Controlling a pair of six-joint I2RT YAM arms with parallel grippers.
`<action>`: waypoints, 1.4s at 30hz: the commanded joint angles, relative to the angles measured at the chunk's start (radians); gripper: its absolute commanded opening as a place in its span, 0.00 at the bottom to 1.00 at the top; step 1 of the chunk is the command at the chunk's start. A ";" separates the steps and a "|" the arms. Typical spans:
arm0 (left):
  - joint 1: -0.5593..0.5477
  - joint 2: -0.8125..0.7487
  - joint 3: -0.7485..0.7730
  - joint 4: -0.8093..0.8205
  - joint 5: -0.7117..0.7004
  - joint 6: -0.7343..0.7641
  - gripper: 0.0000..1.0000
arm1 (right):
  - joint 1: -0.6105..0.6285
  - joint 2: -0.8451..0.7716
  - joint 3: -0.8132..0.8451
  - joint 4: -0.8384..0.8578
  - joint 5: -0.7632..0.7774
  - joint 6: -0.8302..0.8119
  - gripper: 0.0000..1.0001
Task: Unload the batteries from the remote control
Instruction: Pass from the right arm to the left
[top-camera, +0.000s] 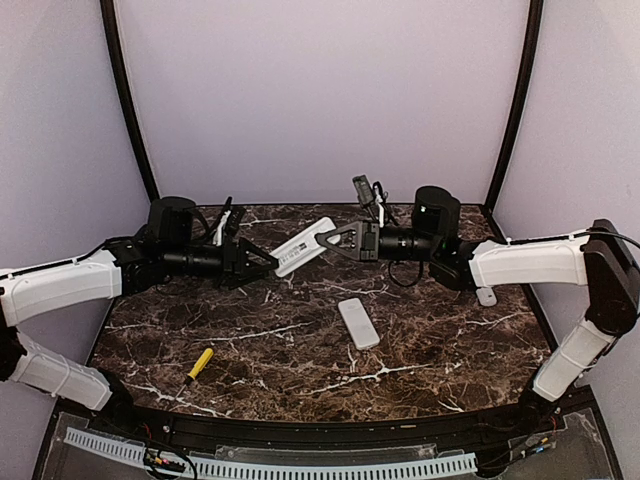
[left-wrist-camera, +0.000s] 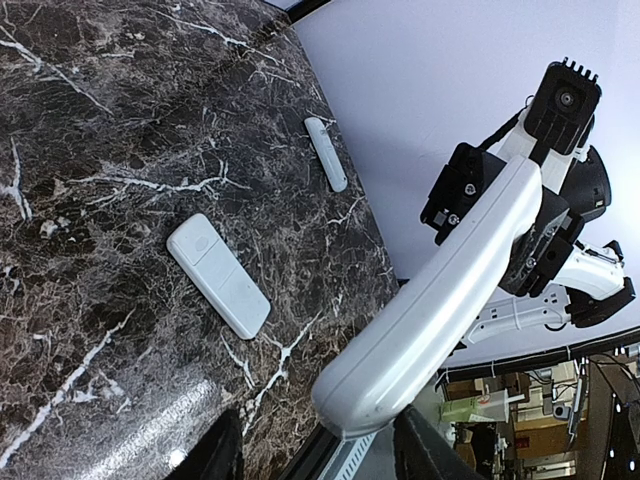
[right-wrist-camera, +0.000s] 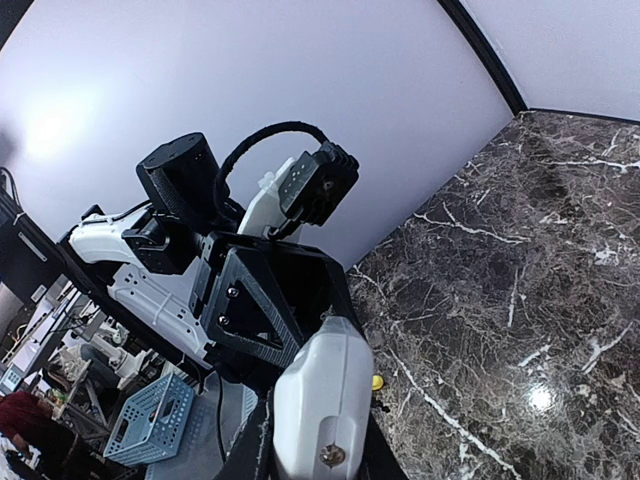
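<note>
Held remote (top-camera: 301, 247) sits clamped in right jaws, near the open left jaws; second remote (top-camera: 358, 322), one cover (top-camera: 486, 296), one screwdriver (top-camera: 199, 364) lie on the worktop (top-camera: 450, 350).

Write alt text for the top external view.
The right arm holds one white remote in the air above a dark marble table, left gripper open near one end, right gripper on the other. A second remote and a yellow-handled screwdriver lie on the table.

A dark brown marble tabletop (top-camera: 450, 340), veined white, shines with a few bright glare spots. Pale lilac walls (top-camera: 320, 90) close it in, with black poles (top-camera: 128, 100) at the back corners. Beyond the enclosure stands a blue basket (right-wrist-camera: 150, 425) among clutter.
</note>
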 joint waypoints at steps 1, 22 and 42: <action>0.003 0.011 0.001 0.025 0.005 -0.005 0.50 | 0.016 -0.020 0.036 0.039 -0.011 -0.013 0.00; 0.006 0.016 0.018 0.064 0.008 0.019 0.52 | 0.022 0.009 0.047 -0.034 -0.005 -0.056 0.00; 0.025 0.053 0.197 -0.195 0.286 0.384 0.84 | 0.013 0.033 0.245 -0.473 -0.274 -0.246 0.00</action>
